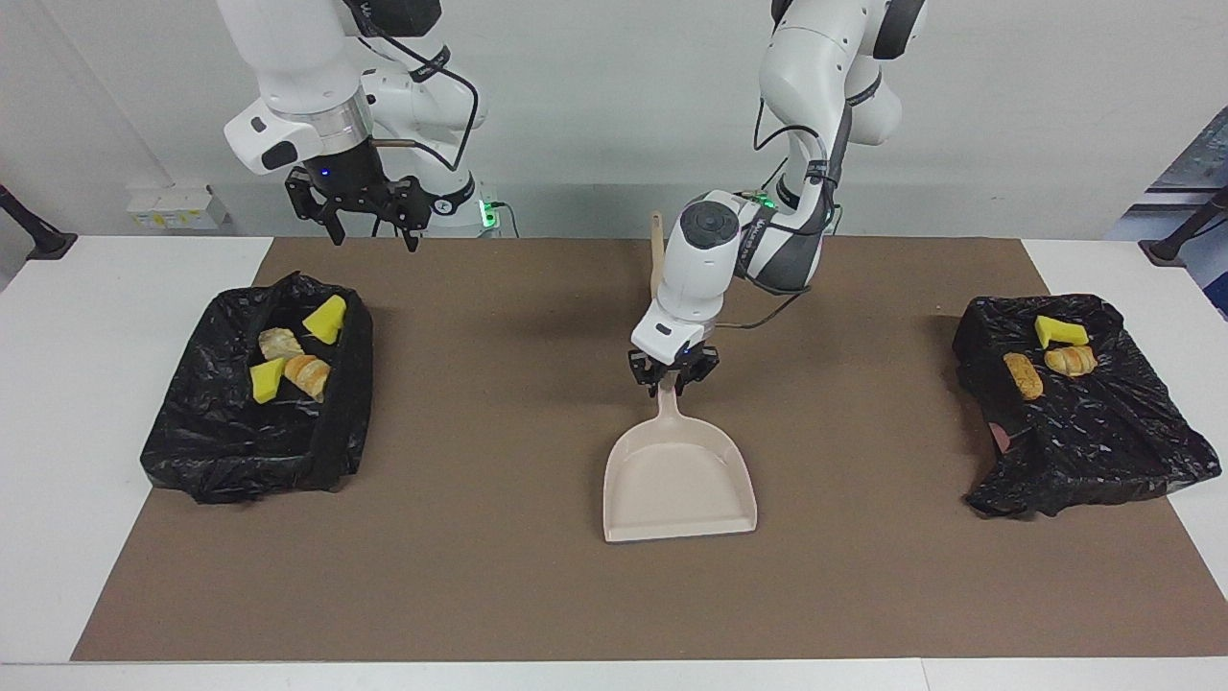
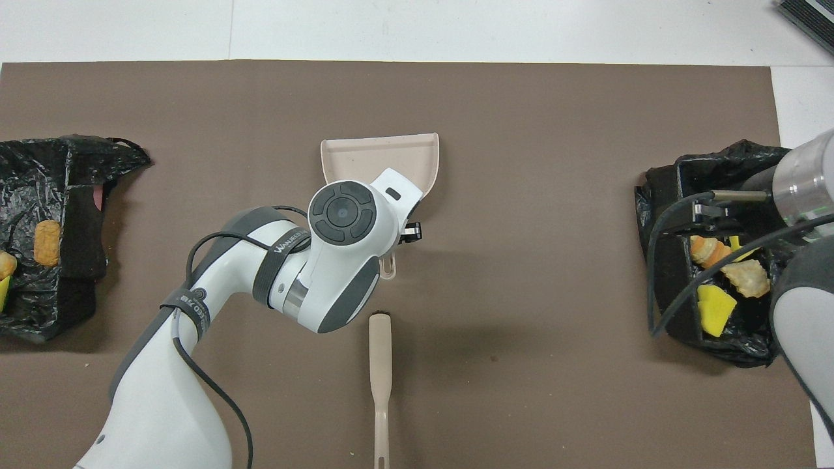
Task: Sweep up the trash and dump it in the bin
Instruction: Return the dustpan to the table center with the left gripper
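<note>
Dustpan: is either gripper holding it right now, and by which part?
The left gripper straddles the dustpan handle near its upper end; a firm grip cannot be told. The right gripper holds nothing.

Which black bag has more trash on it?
The bag at the right arm's end of the table. It holds four bits: two yellow, two bready. The other bag, at the left arm's end, has only three on top.

The tabletop was white with a plain brown mat on it. The dustpan and the brush were pale beige. Both bin bags were shiny black. The trash was bright yellow, orange-brown and light tan. The arms were white and grey, and each gripper was black.
</note>
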